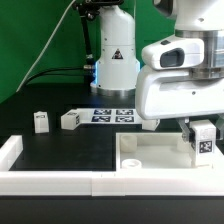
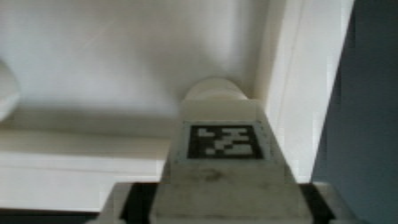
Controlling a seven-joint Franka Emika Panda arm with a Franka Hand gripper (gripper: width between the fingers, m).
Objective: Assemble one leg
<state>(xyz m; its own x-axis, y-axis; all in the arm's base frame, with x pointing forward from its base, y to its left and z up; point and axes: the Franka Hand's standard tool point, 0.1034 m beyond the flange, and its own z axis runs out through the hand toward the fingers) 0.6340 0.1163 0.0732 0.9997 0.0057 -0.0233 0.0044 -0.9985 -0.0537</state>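
My gripper (image 1: 203, 133) is shut on a small white leg (image 1: 204, 142) with a black-and-white marker on its face. It holds the leg upright over the large white panel (image 1: 150, 152) with raised rims, near the panel's corner at the exterior view's right. In the wrist view the leg (image 2: 222, 140) fills the middle between my fingers (image 2: 134, 203), its rounded tip pointing at the panel's rim (image 2: 299, 70). I cannot tell whether the tip touches the panel. Two more legs (image 1: 41, 122) (image 1: 70, 120) lie on the black table at the exterior view's left.
The marker board (image 1: 113, 115) lies behind the panel, in front of the robot base (image 1: 115, 65). A white rail (image 1: 60, 177) runs along the table's front edge, with a raised end (image 1: 10, 150) at the exterior view's left. A green backdrop stands behind.
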